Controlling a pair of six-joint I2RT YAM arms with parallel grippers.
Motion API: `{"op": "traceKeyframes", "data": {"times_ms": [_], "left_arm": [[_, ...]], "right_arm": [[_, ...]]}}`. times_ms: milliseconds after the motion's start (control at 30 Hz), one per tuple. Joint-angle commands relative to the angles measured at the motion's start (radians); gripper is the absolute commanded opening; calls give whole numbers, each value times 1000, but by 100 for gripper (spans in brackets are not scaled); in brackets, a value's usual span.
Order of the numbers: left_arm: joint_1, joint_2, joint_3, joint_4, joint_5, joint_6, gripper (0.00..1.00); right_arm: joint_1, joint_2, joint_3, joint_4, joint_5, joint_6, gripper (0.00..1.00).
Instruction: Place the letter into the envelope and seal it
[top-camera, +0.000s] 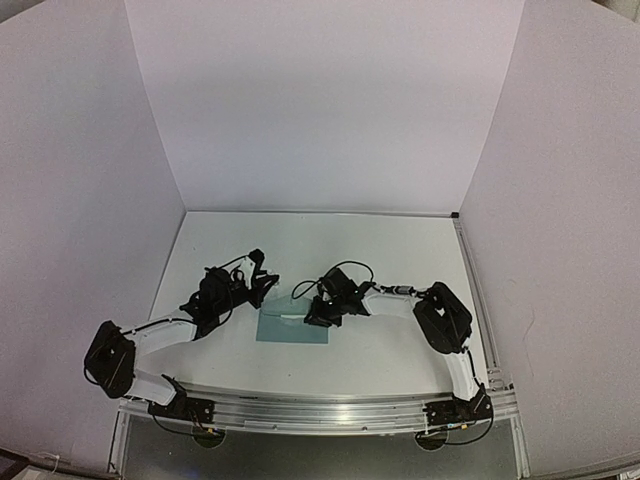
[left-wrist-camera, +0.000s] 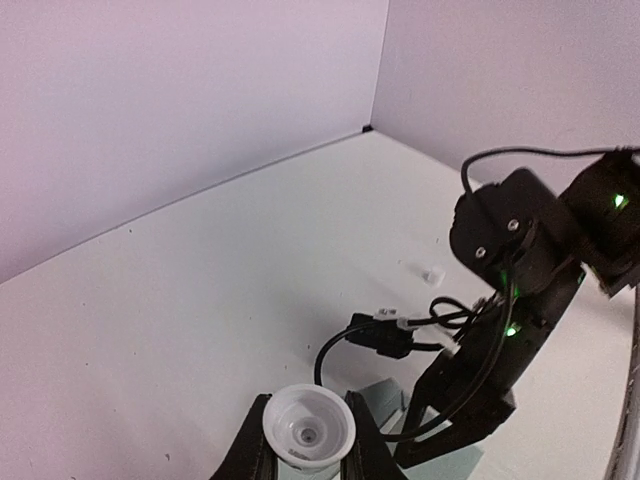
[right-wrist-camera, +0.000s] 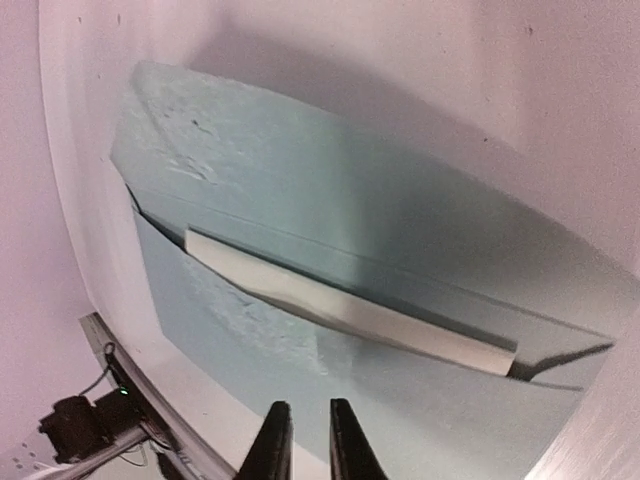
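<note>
The pale teal envelope (top-camera: 290, 330) lies flat on the white table between the two arms. In the right wrist view the envelope (right-wrist-camera: 300, 180) fills the frame, and a cream strip of the letter (right-wrist-camera: 350, 312) shows at its mouth, under the flap edge. My right gripper (right-wrist-camera: 310, 405) hovers just over the envelope's near part, jaws a narrow gap apart with nothing between them; from above the right gripper (top-camera: 318, 315) is at the envelope's right top corner. My left gripper (left-wrist-camera: 308, 402) is shut on a small white tube (left-wrist-camera: 310, 432), held above the envelope's left end (left-wrist-camera: 385, 405).
White walls close in the table on three sides. An aluminium rail (top-camera: 320, 410) runs along the near edge. A tiny white piece (left-wrist-camera: 432, 273) lies on the table beyond the right arm (left-wrist-camera: 520, 300), whose black cables loop close to my left gripper.
</note>
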Motion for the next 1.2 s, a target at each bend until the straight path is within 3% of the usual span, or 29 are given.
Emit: {"op": "traceKeyframes", "data": {"times_ms": [0,67,200,400,533,733,900,1167], "left_arm": [[42,-104,80,-83,68,-168,0],[69,-117,113,-48,90,-241,0],[85,-123,161,86,139,-359,0],[93,-94,200,366,294,-490,0],[93,-54,256,479,284,-588,0],[92,-32,283,510,266,-635,0],[92,-25,289,514,261,-643,0],[91,-29,292,511,262,-633,0]], "right_arm": [[-23,-175,76,-19,-43,-7,62],[-35,-236,74,-16,-33,-5,85],[-44,-324,114,74,-53,-2,89],[-45,-363,65,519,-83,138,89],[-46,-308,135,613,-120,199,85],[-46,-247,189,824,-219,299,64],[-45,-216,184,1001,-270,373,62],[-31,-165,256,1041,-314,411,56]]}}
